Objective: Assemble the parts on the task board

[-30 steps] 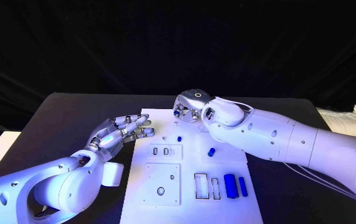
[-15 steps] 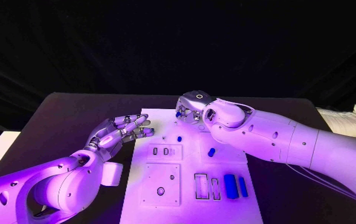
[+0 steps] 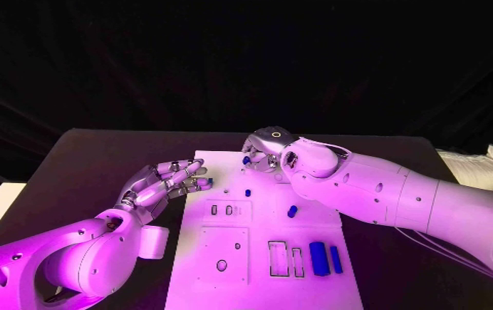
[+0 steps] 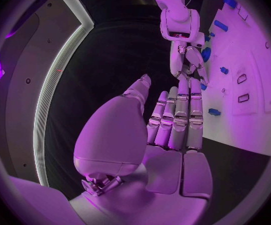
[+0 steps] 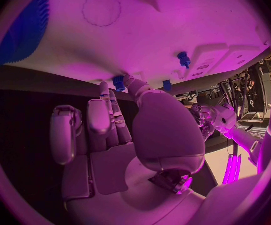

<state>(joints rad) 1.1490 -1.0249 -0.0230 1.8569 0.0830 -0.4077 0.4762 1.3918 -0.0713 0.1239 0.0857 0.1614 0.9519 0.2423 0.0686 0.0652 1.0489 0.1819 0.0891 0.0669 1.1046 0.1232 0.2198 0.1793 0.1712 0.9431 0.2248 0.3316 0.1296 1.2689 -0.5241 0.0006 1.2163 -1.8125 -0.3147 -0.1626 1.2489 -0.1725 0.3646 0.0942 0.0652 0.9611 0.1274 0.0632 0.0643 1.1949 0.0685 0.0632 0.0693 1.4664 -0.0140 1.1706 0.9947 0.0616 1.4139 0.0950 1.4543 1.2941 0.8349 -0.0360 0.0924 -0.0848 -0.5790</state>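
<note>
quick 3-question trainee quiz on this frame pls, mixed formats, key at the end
1. True or false: the left hand holds a blue part.
2. Which hand is at the far end of the white task board? A) left B) right C) neither
3. Fill in: the two long blue rectangular bars lie at the board's near ____ corner, seen from the robot.

Key:
1. False; its fingers are spread, holding nothing.
2. B; the right hand is there, at a small blue part.
3. Right.
</note>
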